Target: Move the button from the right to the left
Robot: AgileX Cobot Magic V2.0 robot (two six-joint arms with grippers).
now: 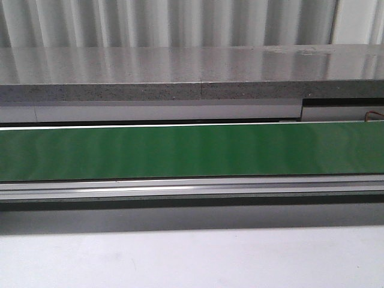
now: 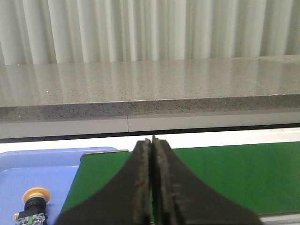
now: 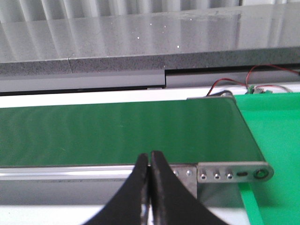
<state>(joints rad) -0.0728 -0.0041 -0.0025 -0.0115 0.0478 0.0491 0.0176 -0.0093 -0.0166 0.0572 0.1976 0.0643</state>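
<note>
A button (image 2: 33,202) with a yellow cap and a black body lies in a blue tray (image 2: 28,173), seen only in the left wrist view. My left gripper (image 2: 153,140) is shut and empty, above the left end of the green conveyor belt (image 2: 234,173), to the right of the button. My right gripper (image 3: 150,155) is shut and empty, over the belt's near metal rail (image 3: 70,171) close to the belt's right end. Neither gripper shows in the front view, which shows only the bare belt (image 1: 192,153).
A green tray (image 3: 274,136) lies past the belt's right end, with a small circuit board and red and black wires (image 3: 255,84) behind it. A grey stone counter (image 1: 192,75) runs behind the belt. A white table surface (image 1: 192,258) lies in front.
</note>
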